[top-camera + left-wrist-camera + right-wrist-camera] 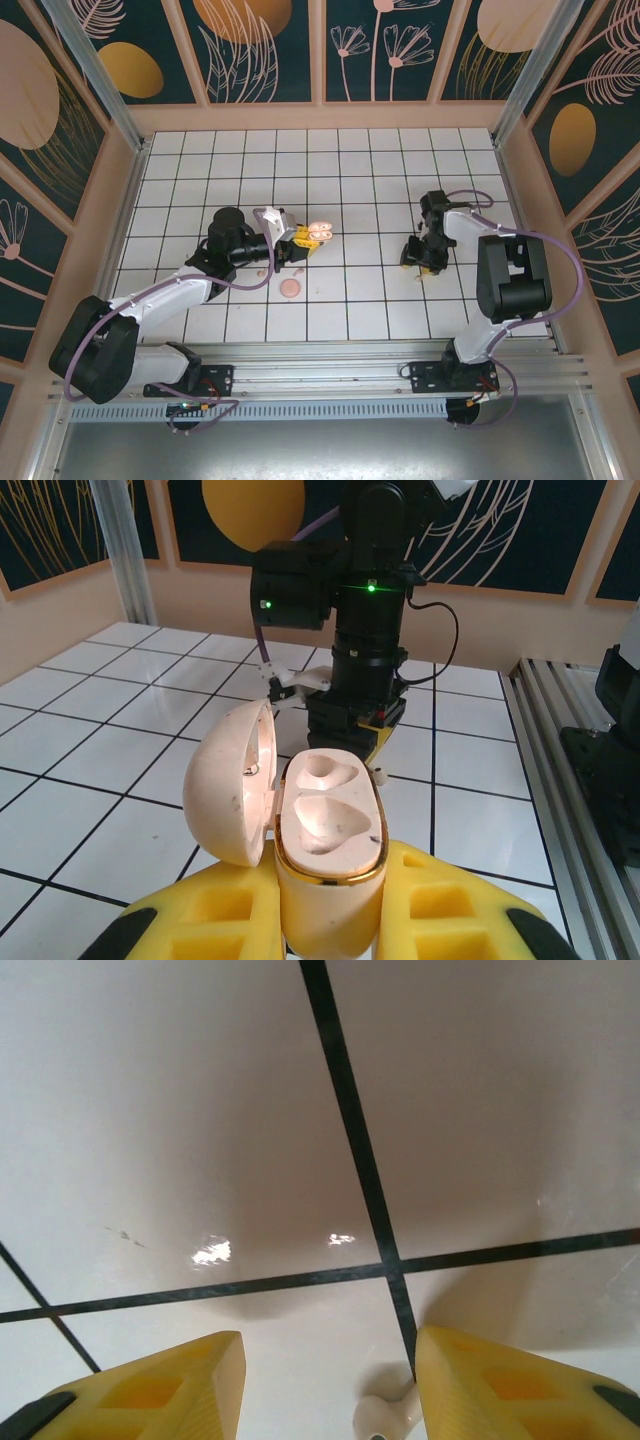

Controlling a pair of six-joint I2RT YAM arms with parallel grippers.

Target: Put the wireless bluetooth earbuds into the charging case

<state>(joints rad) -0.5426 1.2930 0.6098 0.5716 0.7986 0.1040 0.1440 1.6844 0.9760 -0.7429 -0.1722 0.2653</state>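
Your left hand [326,925] pinches the open, empty charging case [330,825]; centre your spread right hand [330,1385] over the earbud [385,1420] on the surface [200,1110], then close.

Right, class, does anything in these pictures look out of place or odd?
Yes. The case, held in the left gripper, stands open with both hollows empty. One earbud lies loose on the floor by the right gripper. A pink disc also lies loose.
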